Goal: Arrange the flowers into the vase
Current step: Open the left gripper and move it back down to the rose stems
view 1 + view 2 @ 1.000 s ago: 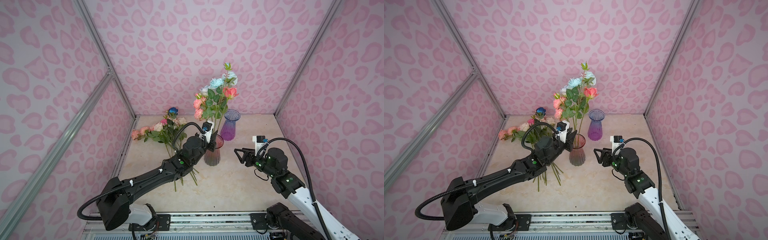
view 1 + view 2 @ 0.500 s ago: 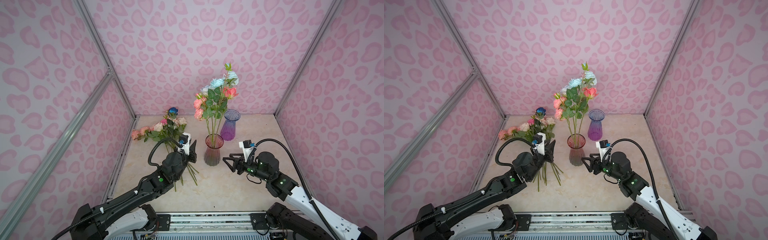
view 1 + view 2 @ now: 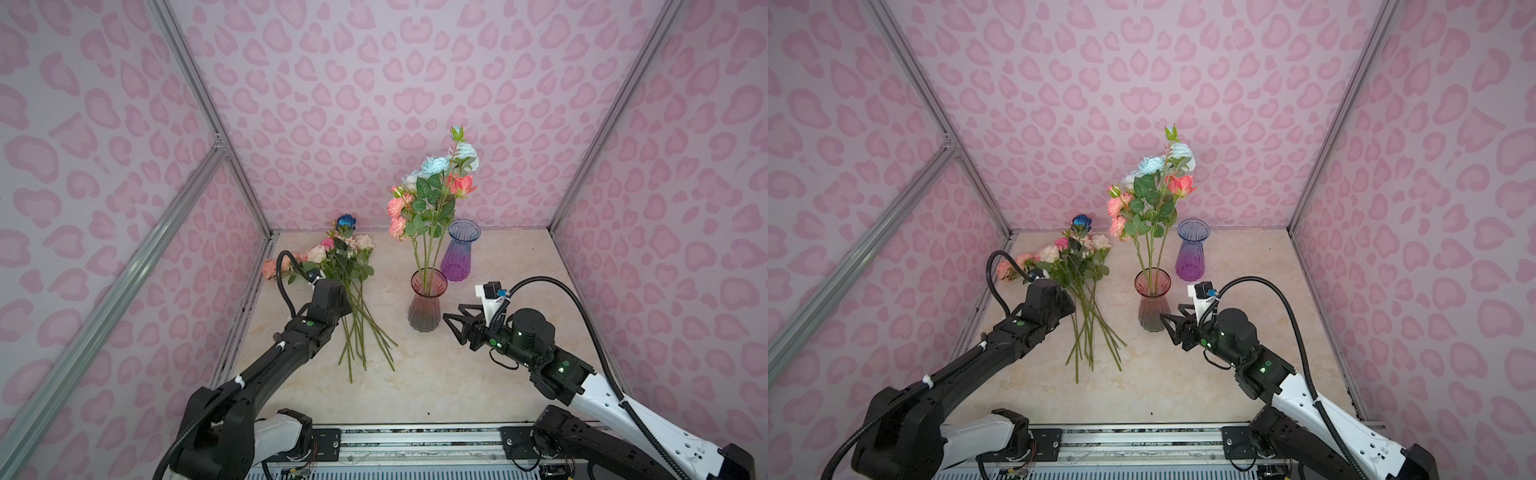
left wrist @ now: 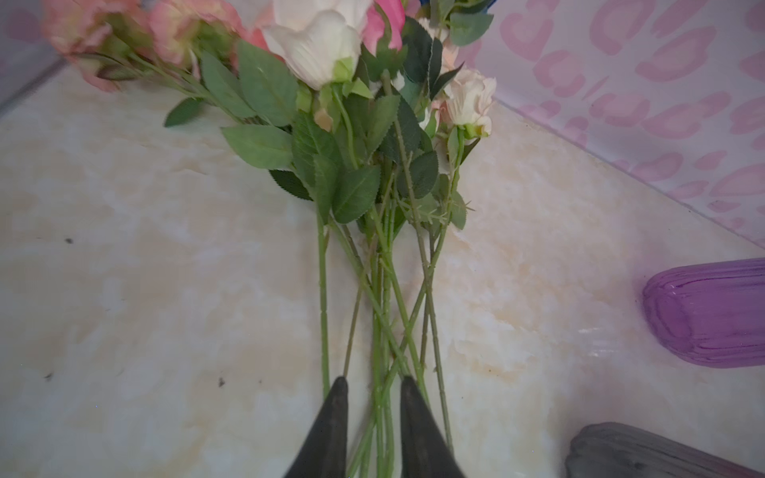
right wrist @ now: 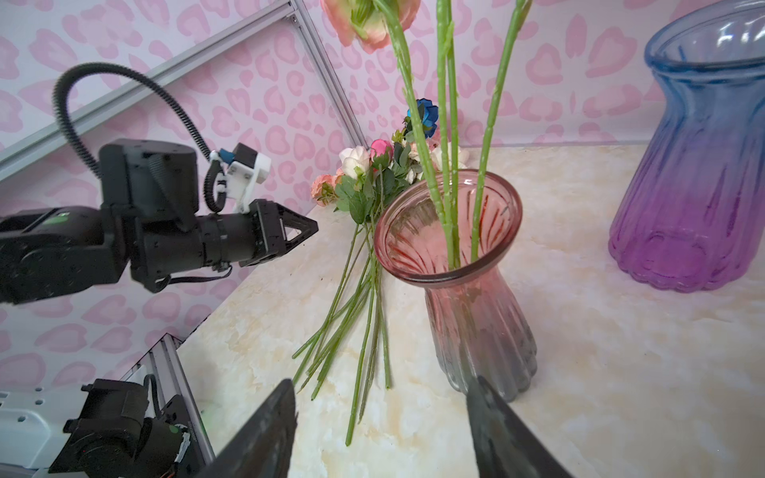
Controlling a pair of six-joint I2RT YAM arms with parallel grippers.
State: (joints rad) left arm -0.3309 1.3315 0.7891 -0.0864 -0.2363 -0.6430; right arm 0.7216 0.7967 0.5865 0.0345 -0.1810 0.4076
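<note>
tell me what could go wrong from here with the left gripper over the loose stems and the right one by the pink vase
1. The left gripper hangs over crossed loose stems with its jaws narrowly apart; closing there may catch several stems or drag the bunch.
2. The right gripper, open, sits close to the pink vase, which carries tall flowers; a nudge could tip it, perhaps against the purple vase behind.

In both top views the left gripper [image 4: 373,387] is hidden behind its own wrist, above the loose flowers [image 3: 345,257] at nine o'clock from the pink vase [image 3: 424,309]; whether it pinches a stem cannot be told; the left wrist view cuts off its fingers [image 4: 331,430], the uppermost blooms [image 4: 318,37] and the purple vase [image 4: 708,312].
</note>
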